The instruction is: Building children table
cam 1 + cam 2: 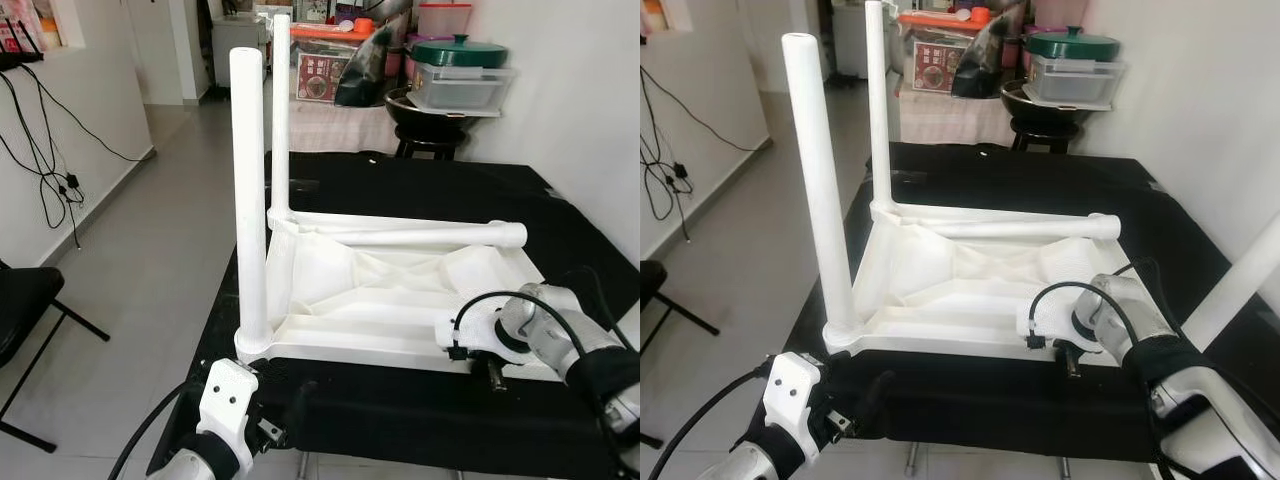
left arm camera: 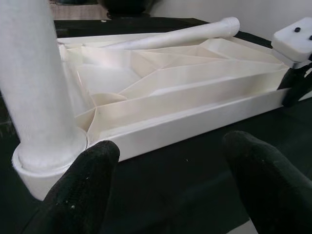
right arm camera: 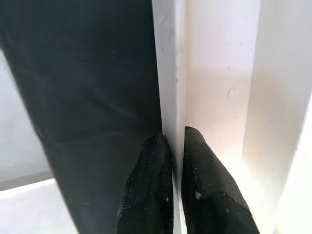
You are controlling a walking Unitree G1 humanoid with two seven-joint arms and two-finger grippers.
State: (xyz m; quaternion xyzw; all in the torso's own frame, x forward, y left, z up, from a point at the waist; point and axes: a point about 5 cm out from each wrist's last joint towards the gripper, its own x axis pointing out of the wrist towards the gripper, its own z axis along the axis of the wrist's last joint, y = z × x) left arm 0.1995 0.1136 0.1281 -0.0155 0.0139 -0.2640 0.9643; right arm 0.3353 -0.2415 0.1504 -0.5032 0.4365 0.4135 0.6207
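**Clutter around the black counter**

Beyond the counter [image 1: 420, 190] a green-lidded pot [image 1: 459, 52] sits on a clear box [image 1: 460, 88] above a black wok [image 1: 432, 112]. A red-patterned carton [image 1: 325, 74] stands nearby. Cables [image 1: 45, 150] hang on the left wall; a black chair [image 1: 25, 305] stands below.

One upturned white tabletop [image 1: 400, 345] on one black-covered table [image 1: 420, 190]. Four white legs: two upright at 9 and 11 o'clock [image 1: 249, 200] [image 1: 281, 110], one lying flat at 1 o'clock [image 1: 420, 235], one off to the right. Two grippers [image 1: 270, 425] [image 3: 175, 161].
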